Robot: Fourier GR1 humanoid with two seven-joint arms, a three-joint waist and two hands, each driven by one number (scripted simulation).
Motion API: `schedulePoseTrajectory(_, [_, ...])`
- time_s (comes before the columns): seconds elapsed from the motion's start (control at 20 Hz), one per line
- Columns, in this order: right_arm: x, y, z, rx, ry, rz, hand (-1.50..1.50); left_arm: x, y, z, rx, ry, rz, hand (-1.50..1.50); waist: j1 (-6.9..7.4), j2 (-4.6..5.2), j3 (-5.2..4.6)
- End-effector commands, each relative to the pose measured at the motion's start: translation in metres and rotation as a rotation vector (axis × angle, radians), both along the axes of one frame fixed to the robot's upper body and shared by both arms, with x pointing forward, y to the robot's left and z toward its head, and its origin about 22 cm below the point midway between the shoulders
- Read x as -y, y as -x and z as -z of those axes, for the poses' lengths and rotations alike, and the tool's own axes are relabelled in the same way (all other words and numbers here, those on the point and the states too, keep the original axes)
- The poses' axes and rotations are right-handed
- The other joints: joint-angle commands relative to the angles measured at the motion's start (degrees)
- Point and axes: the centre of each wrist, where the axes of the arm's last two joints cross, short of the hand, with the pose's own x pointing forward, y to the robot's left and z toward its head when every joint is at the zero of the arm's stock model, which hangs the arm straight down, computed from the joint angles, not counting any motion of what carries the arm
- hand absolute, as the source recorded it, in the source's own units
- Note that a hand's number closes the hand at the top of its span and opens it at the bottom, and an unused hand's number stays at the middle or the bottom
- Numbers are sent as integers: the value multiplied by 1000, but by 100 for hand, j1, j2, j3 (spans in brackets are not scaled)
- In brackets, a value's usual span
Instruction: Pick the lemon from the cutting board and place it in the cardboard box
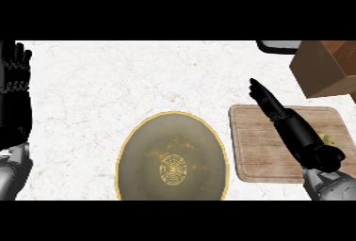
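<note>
Wooden cutting board (pixel 261 141), lemon (pixel 325 138) mostly hidden — right hand (pixel 292 124) over it, fingers straight

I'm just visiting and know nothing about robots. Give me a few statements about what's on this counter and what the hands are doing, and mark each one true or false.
1. The right hand stretches with straight fingers over the cutting board. True.
2. The lemon already sits inside the cardboard box. False: a bit of yellow shows on the board, mostly hidden beside the right hand.
3. The plate lies to the left of the cutting board. True.
4. The left hand is holding the plate. False: it rests open at the view's left edge, apart from the plate.
5. The cardboard box stands in the middle of the counter. False: it is at the far right corner.
</note>
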Motion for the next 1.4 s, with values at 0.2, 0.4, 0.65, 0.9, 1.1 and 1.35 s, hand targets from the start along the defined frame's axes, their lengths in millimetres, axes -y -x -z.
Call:
schedulePoseTrajectory(0.2, [72,3,31,-137,53,154,-150,37,9,58,-375,-53,289,0,41,77,180])
schedulePoseTrajectory(0.4, [113,4,0,103,576,195,-150,50,18,74,-480,-11,331,0,-201,76,148])
schedulePoseTrajectory(0.65, [145,28,19,330,825,160,-150,66,21,79,-535,-8,391,0,-60,12,183])
schedulePoseTrajectory(0.9, [167,53,12,415,934,205,-150,86,19,84,-558,-14,410,0,63,5,170])
schedulePoseTrajectory(1.1, [149,58,-59,308,998,163,-150,76,11,69,-557,-10,408,0,67,-4,159])
schedulePoseTrajectory(1.35, [146,71,-72,103,1013,41,-150,67,18,77,-553,-13,423,0,85,-6,162])
